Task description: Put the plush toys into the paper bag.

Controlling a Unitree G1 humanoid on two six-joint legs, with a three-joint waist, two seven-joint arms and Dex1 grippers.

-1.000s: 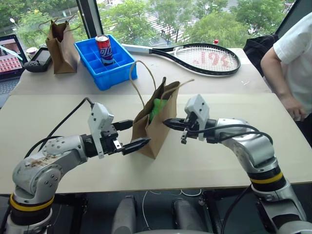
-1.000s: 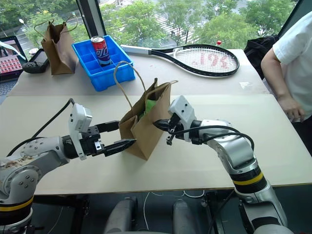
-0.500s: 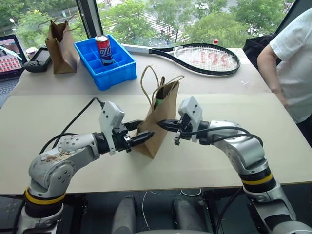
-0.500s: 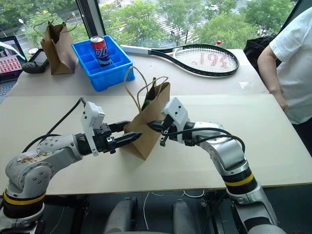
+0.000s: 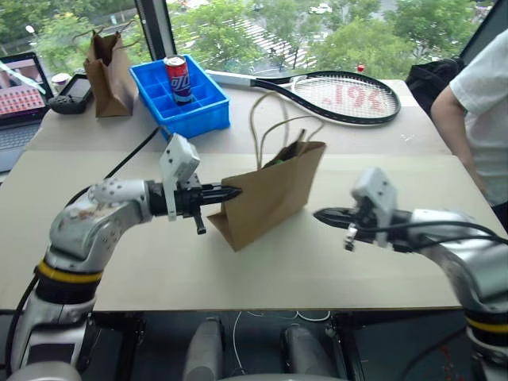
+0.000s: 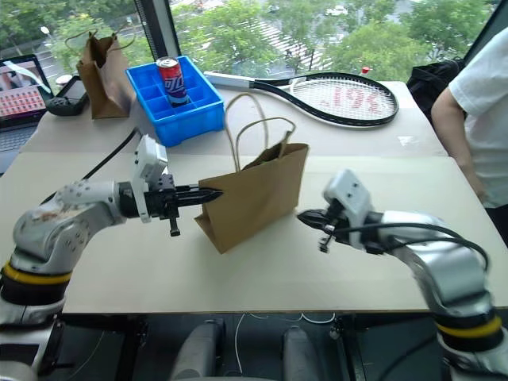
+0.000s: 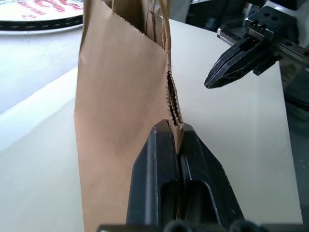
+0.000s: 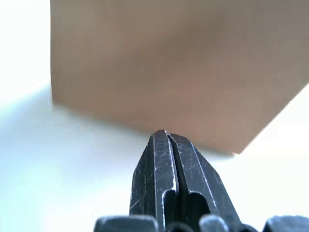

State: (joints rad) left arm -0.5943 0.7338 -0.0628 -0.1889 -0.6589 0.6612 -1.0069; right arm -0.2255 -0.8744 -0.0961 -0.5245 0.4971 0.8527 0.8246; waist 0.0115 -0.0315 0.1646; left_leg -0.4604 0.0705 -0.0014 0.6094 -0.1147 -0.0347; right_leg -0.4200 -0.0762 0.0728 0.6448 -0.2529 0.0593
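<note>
Two fingers (image 7: 176, 140) pinch creased kraft paper bag (image 5: 270, 198) edge | right fingers (image 5: 321, 214) closed, empty

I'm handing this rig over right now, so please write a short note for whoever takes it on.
Left gripper: shut on the paper bag's side edge.
Right gripper: shut, holding nothing, apart from the bag.
The bag stands tilted on the front table; something green shows at its mouth, apparently the light-green plush.
Done: apparently that one toy.
Left: confirm the light-green plush is inside, release the bag.
</note>
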